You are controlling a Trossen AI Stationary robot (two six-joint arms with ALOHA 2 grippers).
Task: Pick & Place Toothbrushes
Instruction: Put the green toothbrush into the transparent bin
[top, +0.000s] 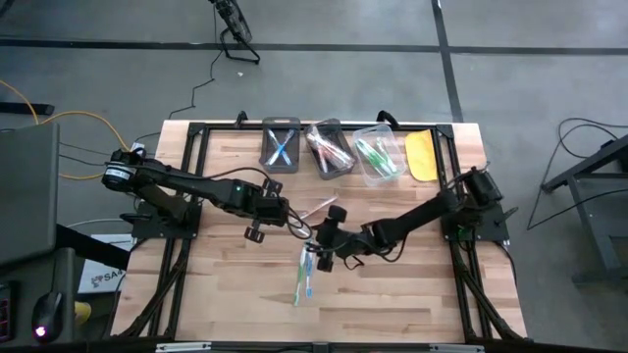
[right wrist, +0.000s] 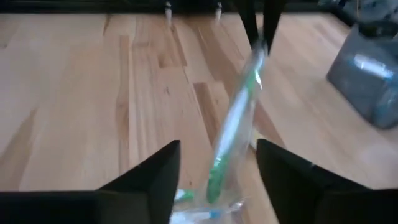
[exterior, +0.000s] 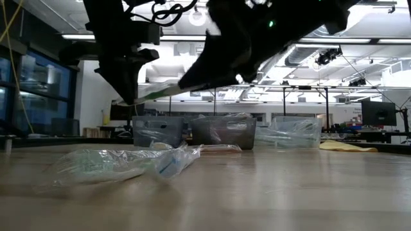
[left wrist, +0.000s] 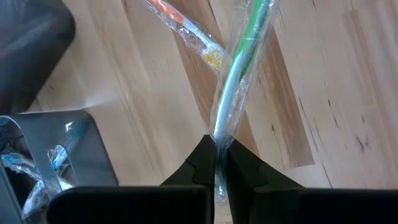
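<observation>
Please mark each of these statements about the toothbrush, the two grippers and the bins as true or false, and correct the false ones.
1. The left gripper is shut on the wrapped green toothbrush. True.
2. The right gripper is clamped shut on that toothbrush. False: its fingers stand apart on either side of it.
3. Three bins stand in a row at the table's far edge. True.
4. No toothbrushes lie loose on the table. False: an orange toothbrush and a few wrapped ones lie there.

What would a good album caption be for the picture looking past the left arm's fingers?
Left gripper shut on a wrapped green toothbrush above the wooden table.
</observation>
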